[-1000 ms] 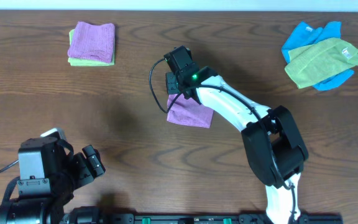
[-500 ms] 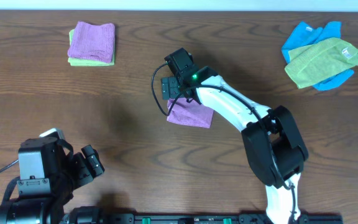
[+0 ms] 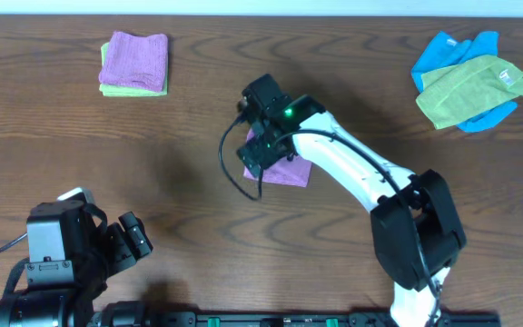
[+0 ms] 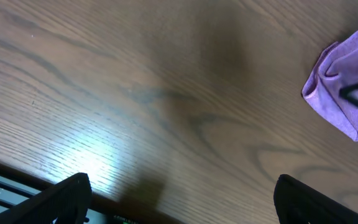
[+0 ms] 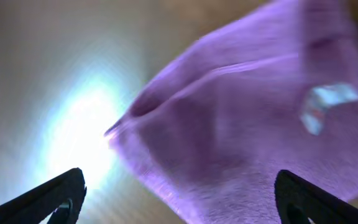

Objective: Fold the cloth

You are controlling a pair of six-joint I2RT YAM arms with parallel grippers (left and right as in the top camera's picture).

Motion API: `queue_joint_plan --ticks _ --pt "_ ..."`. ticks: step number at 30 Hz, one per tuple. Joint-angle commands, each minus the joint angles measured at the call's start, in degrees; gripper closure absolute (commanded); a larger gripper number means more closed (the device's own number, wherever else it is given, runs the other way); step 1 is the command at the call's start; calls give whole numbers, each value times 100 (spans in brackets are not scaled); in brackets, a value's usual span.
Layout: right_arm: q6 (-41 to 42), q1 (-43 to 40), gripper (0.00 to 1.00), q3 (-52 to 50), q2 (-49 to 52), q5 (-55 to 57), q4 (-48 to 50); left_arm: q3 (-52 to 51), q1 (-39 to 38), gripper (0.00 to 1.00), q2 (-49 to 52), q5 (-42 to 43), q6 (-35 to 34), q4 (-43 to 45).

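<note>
Since shifting slightly toward the near edge and turning over the last second, now hangs the right fingers [image 5: 55, 198] straight above the cloth [image 3: 293, 171] at mid-worktop [image 3: 152, 182], spread wide and holding nothing. Suggests a press or a regrasp, with the fold seemingly near done. Shows a compact folded packet, long axis roughly left-right with a slight tilt, white tag [image 5: 325, 106] on its upper face. Leaves the left fingers [image 4: 61, 196] well apart from it, likewise wide open and empty.
</note>
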Motion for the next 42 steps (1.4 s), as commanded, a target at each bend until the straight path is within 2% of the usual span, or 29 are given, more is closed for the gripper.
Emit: queue_joint_plan --ticks 1,2,5,7,8,18,26,27,28,30,32,42 --pt "-1362 81 4 79 -81 -90 -155 -48 9 5 -7 -4 -4 -46" --pt "-1480 81 4 79 -74 -11 -192 -48 9 5 -7 -4 -4 -46" --pt "-1635 81 14 74 -33 92 -96 -48 9 5 -7 -4 -4 -46" --pt "-1635 63 32 74 -15 192 -9 -48 9 5 -7 -4 -4 -44" --pt "-1635 63 35 72 -9 203 28 -48 9 5 -7 -4 -4 -42" --pt "-1631 66 36 63 157 35 50 -48 9 5 -7 -70 -2 -37" --pt "-1631 63 44 63 501 4 247 -48 9 5 -7 -72 -2 -17" --pt "-1631 63 52 63 525 7 299 -48 9 5 -7 -76 -2 -9" --pt "-1631 63 66 63 531 7 343 -48 9 5 -7 -101 -2 4" --pt "-1631 59 85 63 533 7 378 -48 9 5 -7 -111 -2 28" --pt "-1624 59 97 63 533 7 376 -48 9 5 -7 -111 -2 50" --pt "-1399 72 98 66 525 7 -216 -48 9 5 -7 -157 -2 72"
